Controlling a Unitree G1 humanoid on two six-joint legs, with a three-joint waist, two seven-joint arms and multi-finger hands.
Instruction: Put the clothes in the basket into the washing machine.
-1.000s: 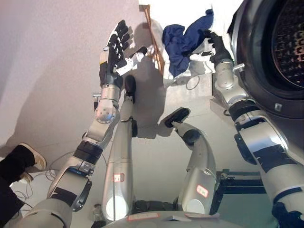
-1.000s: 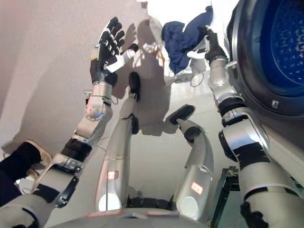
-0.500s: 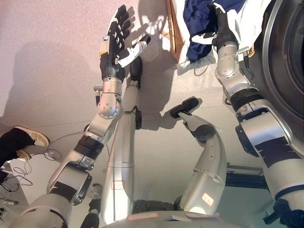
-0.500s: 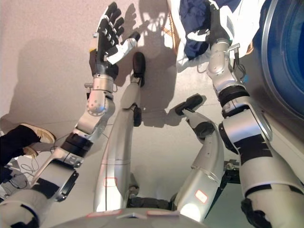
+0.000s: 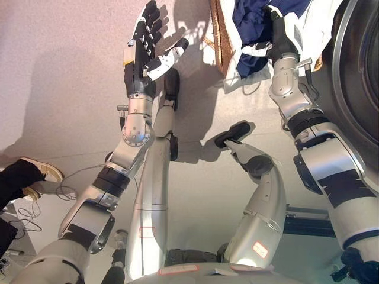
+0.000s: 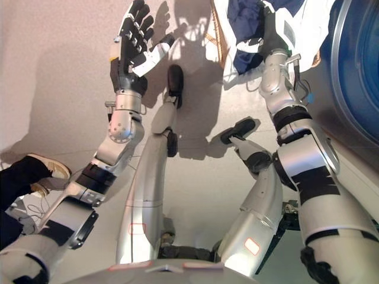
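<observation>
— Filling the right edge of both views is the washing machine (image 5: 361, 89), its round door rim dark and the drum showing blue in the right eye view. What sits next to it?

— Just left of the machine, at the top, lies the white laundry basket (image 5: 314, 23), with a brown woven rim piece (image 5: 220, 32) along its left side. Dark blue clothes (image 5: 251, 26) are heaped in it, with some white cloth (image 5: 237, 80) spilling over the lower edge onto the pale floor (image 5: 59, 77).

— And the right hand?

— The right hand (image 5: 277, 44) reaches up into the basket and is partly buried among the blue clothes. Its fingers are spread, partly visible among the cloth.

— The left one?

— The left hand (image 5: 144, 50) is raised over the bare floor, well apart from the basket, palm showing, fingers (image 5: 151, 21) straight and spread, the white-covered thumb (image 5: 169, 56) sticking out toward the basket. It holds nothing.

— Anything else in the scene?

— At the lower left edge a person's dark trouser leg and a tan-soled shoe (image 5: 44, 174) rest on the floor, with thin wires (image 5: 23, 210) lying beside them.
</observation>
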